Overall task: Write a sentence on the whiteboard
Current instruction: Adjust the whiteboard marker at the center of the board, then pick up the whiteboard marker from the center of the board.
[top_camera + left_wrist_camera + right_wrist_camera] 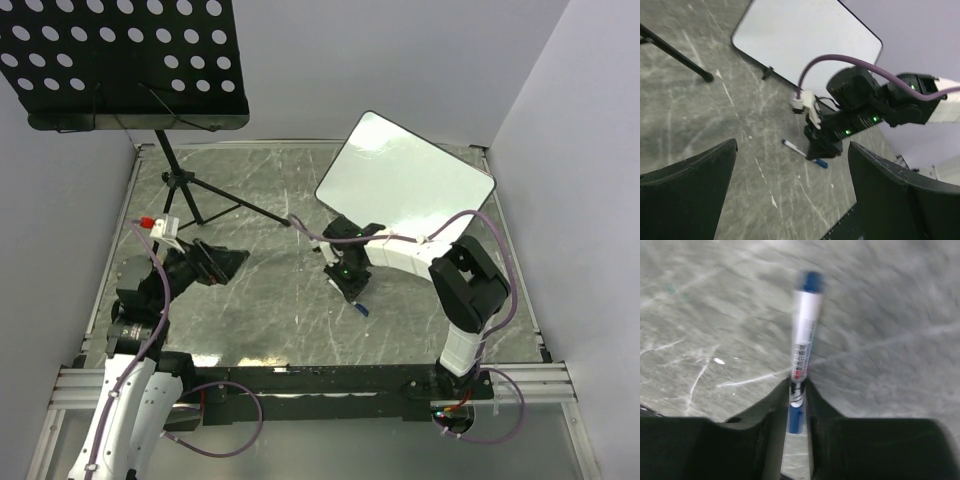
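Blue-ended marker [802, 340] is pinched in the right gripper [797, 390], jaws drawn in tight on the barrel, low over the grey table [250, 320], so this looks like the pick-up step. Whiteboard [405, 180] stands propped at the far right, well apart from the marker and blank (no writing shows on it). Next move, by my reckoning: lift, uncap if a cap is on, and bring the tip to the board. Left gripper [792, 200] hangs spread wide, holding nothing. Only the right wrist view shows the pinch itself; the left wrist view shows the marker lying along the tabletop under those fingers
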`<action>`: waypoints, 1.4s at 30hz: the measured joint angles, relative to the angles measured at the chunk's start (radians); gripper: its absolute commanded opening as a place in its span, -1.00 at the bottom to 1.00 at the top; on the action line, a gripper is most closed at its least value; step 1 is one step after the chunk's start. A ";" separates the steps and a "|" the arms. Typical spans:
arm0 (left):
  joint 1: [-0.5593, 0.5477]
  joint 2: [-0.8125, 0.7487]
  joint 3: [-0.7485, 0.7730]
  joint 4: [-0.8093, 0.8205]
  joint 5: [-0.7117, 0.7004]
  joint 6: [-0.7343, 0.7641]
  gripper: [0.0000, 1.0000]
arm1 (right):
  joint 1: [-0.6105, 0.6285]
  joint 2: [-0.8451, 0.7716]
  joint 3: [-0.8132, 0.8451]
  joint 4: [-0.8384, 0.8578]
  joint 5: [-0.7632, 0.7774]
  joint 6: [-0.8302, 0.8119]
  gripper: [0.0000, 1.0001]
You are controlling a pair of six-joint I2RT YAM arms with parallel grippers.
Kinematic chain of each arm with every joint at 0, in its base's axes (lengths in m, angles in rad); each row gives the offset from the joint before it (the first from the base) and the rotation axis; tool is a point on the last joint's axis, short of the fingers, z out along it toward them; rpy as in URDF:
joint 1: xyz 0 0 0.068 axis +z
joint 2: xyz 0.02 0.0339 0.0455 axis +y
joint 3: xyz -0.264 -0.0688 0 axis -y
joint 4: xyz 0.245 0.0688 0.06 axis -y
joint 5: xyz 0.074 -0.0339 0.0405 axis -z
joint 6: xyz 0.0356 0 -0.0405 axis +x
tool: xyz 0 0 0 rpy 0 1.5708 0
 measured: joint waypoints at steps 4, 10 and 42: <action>0.000 -0.008 -0.050 0.055 0.101 -0.024 0.93 | 0.069 0.007 0.056 -0.014 0.052 -0.126 -0.81; 0.000 -0.015 -0.057 0.103 0.193 -0.025 0.94 | 0.093 0.051 0.159 -0.037 0.069 -0.363 -0.74; -0.122 0.027 -0.245 0.392 0.206 -0.422 0.94 | -0.101 -0.071 0.034 0.001 -0.209 -0.548 -0.94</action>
